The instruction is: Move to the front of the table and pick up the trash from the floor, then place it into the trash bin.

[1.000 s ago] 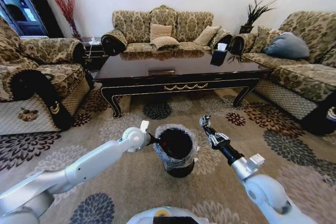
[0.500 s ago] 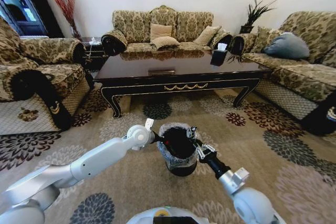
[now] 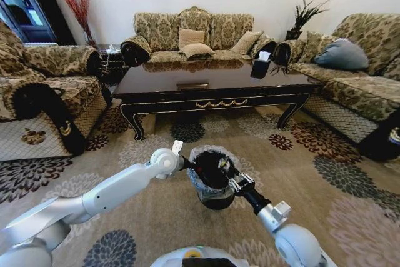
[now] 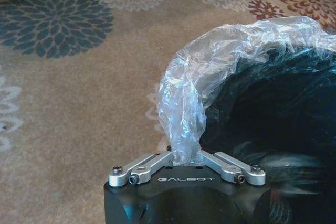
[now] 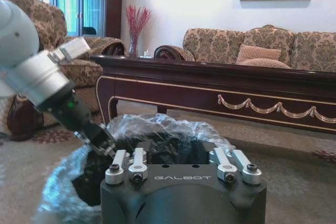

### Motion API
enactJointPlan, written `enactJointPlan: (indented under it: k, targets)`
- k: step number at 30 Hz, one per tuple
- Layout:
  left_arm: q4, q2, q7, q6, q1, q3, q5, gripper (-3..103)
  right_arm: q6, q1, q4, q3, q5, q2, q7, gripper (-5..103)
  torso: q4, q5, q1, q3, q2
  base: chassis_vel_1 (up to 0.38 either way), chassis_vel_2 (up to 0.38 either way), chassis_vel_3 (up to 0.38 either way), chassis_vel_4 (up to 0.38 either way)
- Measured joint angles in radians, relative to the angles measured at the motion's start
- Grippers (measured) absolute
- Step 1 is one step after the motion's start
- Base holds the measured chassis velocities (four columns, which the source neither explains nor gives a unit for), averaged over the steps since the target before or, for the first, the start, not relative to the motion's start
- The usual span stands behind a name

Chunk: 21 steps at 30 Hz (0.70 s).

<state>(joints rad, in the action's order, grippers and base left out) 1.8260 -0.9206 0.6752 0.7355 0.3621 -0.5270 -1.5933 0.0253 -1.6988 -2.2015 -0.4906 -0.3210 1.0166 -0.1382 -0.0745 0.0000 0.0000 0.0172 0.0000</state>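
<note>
The black trash bin (image 3: 211, 182) with its translucent liner (image 4: 210, 77) stands on the flowered floor (image 3: 312, 173) in front of the dark table (image 3: 212, 85). My left gripper (image 3: 187, 164) is at the bin's left rim. In the left wrist view the left gripper (image 4: 185, 153) is shut on a pinched fold of the liner. My right gripper (image 3: 223, 164) hangs over the bin's mouth. In the right wrist view the right gripper (image 5: 178, 148) points across the dark bin (image 5: 157, 129) and looks open, its tips lost in the shadow. A small piece of trash is in view in the bin.
Patterned sofas (image 3: 194, 32) ring the table on the left, far side and right. A small black tissue box (image 3: 261, 65) stands on the table's right end. Open carpet lies around the bin on both sides.
My right gripper has swung left, from beside the bin's right side to over its mouth. My left gripper has stayed on the liner at the rim.
</note>
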Motion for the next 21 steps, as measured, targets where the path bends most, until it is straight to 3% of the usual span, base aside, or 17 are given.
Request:
enactJointPlan:
  k: [3, 4, 8, 10, 11, 13, 21]
  targets:
    - [0.006, 0.009, -0.003, 0.0, 0.005, 0.005, 0.0, 0, 0.0, 0.011, 0.006, 0.003, 0.0, -0.004, 0.0, 54, -0.0002, -0.0001, 0.0, 0.0, 0.0, 0.0, 0.0, 0.0, 0.0]
    - [0.007, 0.014, -0.003, 0.0, 0.008, 0.008, 0.0, 0, 0.0, 0.014, 0.005, 0.003, -0.003, -0.004, 0.001, 65, -0.0002, -0.0001, 0.0, 0.0, 0.0, 0.0, 0.0, 0.0, 0.0]
    - [0.007, 0.028, -0.005, 0.0, 0.025, 0.02, 0.006, 0, -0.008, 0.021, -0.003, 0.003, -0.022, -0.003, 0.003, 77, -0.0001, -0.0002, 0.0, 0.0, 0.0, 0.0, 0.0, 0.0, 0.0]
    - [0.007, 0.035, -0.006, 0.0, 0.037, 0.028, 0.01, 0, -0.01, 0.025, -0.003, 0.001, -0.03, -0.003, 0.004, 77, -0.0001, -0.0001, 0.0, 0.0, 0.0, 0.0, 0.0, 0.0, 0.0]
    - [0.007, 0.036, -0.006, 0.0, 0.04, 0.03, 0.011, 0, -0.011, 0.027, -0.003, 0.0, -0.033, -0.004, 0.004, 87, -0.0001, -0.0001, 0.0, 0.0, 0.0, 0.0, 0.0, 0.0, 0.0]
    - [0.009, 0.05, -0.008, 0.0, 0.071, 0.055, 0.02, 0, -0.015, 0.041, -0.002, -0.012, -0.066, -0.01, 0.015, 97, -0.0002, -0.0001, 0.0, 0.0, 0.0, 0.0, 0.0, 0.0, 0.0]
    - [0.04, 0.09, -0.009, 0.0, 0.153, 0.117, 0.033, 0, -0.042, 0.096, 0.015, -0.038, -0.152, -0.016, 0.042, 100, -0.0001, -0.0002, 0.0, 0.0, 0.0, 0.0, 0.0, 0.0, 0.0]
